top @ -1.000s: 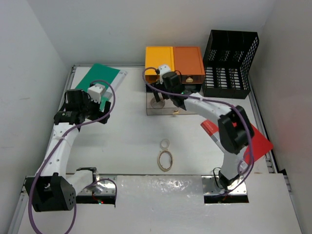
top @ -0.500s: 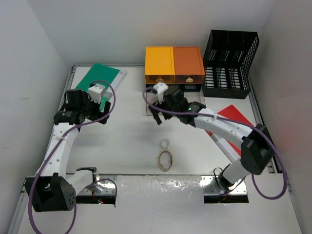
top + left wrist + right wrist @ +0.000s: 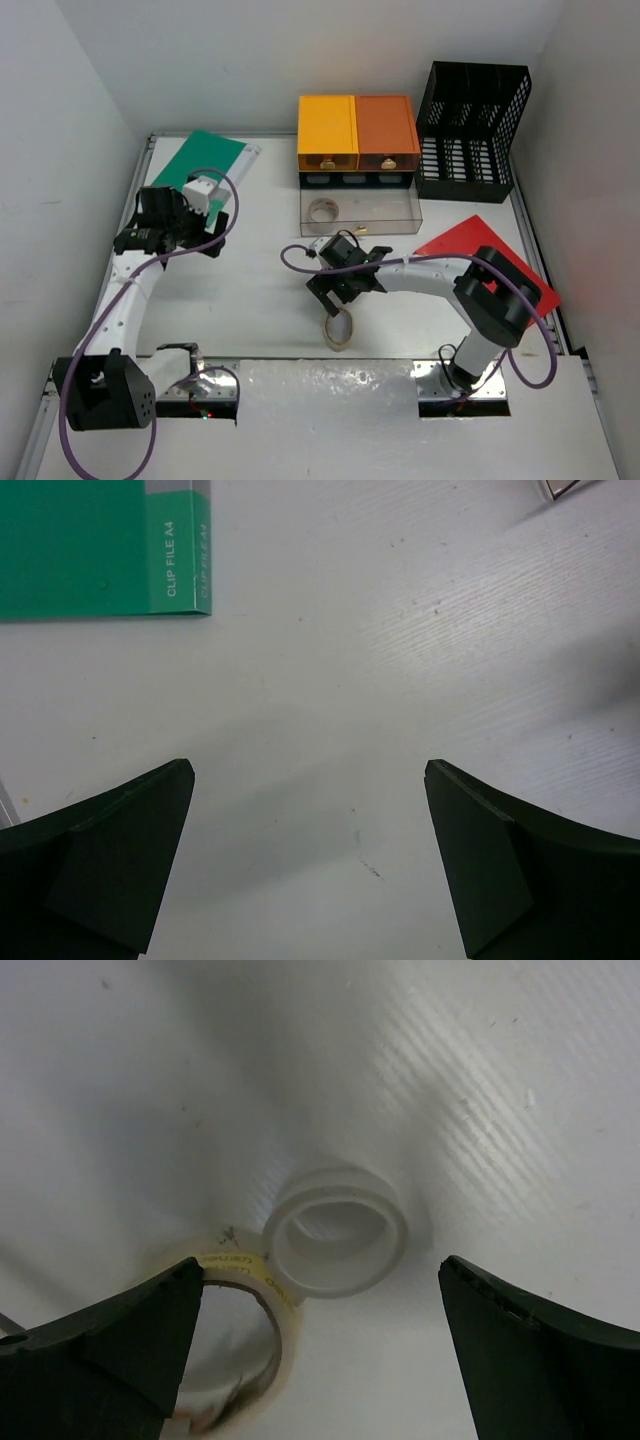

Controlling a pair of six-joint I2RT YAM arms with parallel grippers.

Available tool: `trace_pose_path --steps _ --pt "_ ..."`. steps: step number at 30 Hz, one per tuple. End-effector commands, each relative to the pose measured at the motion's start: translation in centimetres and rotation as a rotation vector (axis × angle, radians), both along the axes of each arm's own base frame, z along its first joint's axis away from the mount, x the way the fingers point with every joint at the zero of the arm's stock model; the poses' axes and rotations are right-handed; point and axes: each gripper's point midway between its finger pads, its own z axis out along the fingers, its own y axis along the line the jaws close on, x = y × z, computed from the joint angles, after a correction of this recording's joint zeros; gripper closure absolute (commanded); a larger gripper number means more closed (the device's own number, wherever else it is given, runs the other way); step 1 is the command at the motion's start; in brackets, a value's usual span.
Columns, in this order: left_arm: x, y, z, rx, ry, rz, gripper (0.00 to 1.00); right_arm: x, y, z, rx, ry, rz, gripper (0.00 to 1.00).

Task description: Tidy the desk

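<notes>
Right jaws stand apart over a white tape roll touching, perhaps overlapping, a yellowish roll; left jaws apart above the tabletop.

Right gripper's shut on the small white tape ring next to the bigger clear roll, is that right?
Not shut. The right gripper is open, its fingers wide apart on either side of the small white tape ring next to the bigger clear roll. The right wrist view shows it.

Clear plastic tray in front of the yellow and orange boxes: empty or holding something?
Not empty. The clear plastic tray holds one pale tape roll, lying flat near its left end. The rest of the tray looks bare.
</notes>
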Motion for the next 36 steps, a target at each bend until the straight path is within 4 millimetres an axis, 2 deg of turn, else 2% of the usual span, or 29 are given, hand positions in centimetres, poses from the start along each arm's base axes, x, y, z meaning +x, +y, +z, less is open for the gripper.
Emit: trace_pose_path --steps 1,5,9,19,23,24,25,27,31,34,35,36 --pt "0.8 0.1 0.0 -0.006 -0.026 -0.006 0.0 0.3 0.8 -0.7 0.04 -0.008 -0.034 0.04" --pt "0.8 0.1 -0.2 -0.002 -0.018 -0.006 0.0 0.5 1.4 -1.5 0.055 -0.006 -0.036 0.07" --pt "0.7 0.2 -0.1 0.002 -0.018 -0.003 0.01 1.0 1.7 -2.5 0.032 0.002 -0.037 0.16" --pt "0.7 0.3 0.1 0.011 -0.026 -0.001 0.0 0.4 0.5 -1.7 0.044 -0.02 -0.061 0.34" --pt "0.7 0.3 0.3 0.008 -0.028 -0.002 0.01 0.3 0.4 -1.7 0.04 -0.017 -0.061 0.51" --pt "0.7 0.3 0.3 0.008 -0.028 -0.002 0.0 0.3 0.4 -1.7 0.04 -0.017 -0.06 0.64" --pt "0.7 0.3 0.3 0.008 -0.028 -0.002 0.0 0.3 0.5 -1.6 0.044 -0.019 -0.059 0.69" --pt "0.6 0.3 0.3 0.01 -0.026 -0.002 0.01 0.5 0.8 -1.1 0.05 -0.025 -0.048 0.82" --pt "0.6 0.4 0.4 0.014 -0.027 0.0 0.0 1.4 2.0 1.1 0.095 -0.061 -0.019 0.95" --pt "0.6 0.4 0.5 0.016 -0.03 0.001 0.0 3.4 2.8 4.1 0.116 -0.159 -0.008 0.97" --pt "0.6 0.4 0.5 0.016 -0.031 0.001 0.01 4.7 3.5 6.0 0.134 -0.206 -0.013 0.97" --pt "0.6 0.4 0.5 0.015 -0.031 0.0 0.0 5.9 3.0 7.1 0.126 -0.241 -0.026 0.97"
